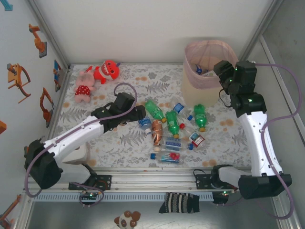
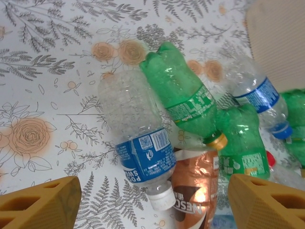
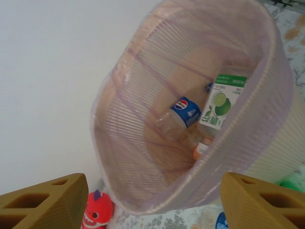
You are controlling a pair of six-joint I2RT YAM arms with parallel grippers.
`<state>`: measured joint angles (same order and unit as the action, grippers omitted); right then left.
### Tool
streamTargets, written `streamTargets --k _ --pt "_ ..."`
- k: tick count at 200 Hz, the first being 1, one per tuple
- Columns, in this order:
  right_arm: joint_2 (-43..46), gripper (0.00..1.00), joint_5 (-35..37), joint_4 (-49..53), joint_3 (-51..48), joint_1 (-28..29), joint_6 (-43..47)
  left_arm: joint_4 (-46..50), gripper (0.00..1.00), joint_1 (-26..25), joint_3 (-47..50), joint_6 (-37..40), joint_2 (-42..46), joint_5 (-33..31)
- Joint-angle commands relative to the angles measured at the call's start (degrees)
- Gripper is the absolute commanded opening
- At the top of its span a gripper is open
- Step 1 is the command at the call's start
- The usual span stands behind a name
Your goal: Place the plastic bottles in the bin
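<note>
R gripper (image 3: 155,191) spread over bin (image 3: 274,119) — L gripper (image 2: 152,188) above bottles (image 2: 143,152).

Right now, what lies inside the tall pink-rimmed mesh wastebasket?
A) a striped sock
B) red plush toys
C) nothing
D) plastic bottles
D: the right wrist view looks into the tall pink-rimmed wastebasket and shows a clear blue-labelled plastic bottle and a lime-labelled bottle inside.

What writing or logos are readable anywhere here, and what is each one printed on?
"NESC", the rest cut off: label of the brown bottle.
"PO" over "SWE", upside down and partial: blue label of the clear bottle.
Green bottle: label print too small to read.
Inside the bin: blue-labelled bottle has a round red, white and blue emblem but no legible words; lime-picture label is blurred.
</note>
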<state>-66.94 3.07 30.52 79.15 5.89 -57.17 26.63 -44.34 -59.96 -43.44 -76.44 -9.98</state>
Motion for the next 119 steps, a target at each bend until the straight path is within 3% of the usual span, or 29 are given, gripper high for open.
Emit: streamTargets --k 1,62,119 --pt "3.11 0.72 2.43 0.59 -2.33 0.17 -0.17 2.73 0.82 2.01 -2.77 -2.44 -3.00 2.12" --pt "6.50 0.71 4.37 2.46 -4.23 0.17 0.84 -1.56 0.83 7.83 -5.08 -2.37 -13.35 14.08" --pt "8.31 0.70 4.32 2.95 -5.67 0.17 0.70 -3.42 0.83 8.83 -7.98 -2.09 -21.77 16.21"
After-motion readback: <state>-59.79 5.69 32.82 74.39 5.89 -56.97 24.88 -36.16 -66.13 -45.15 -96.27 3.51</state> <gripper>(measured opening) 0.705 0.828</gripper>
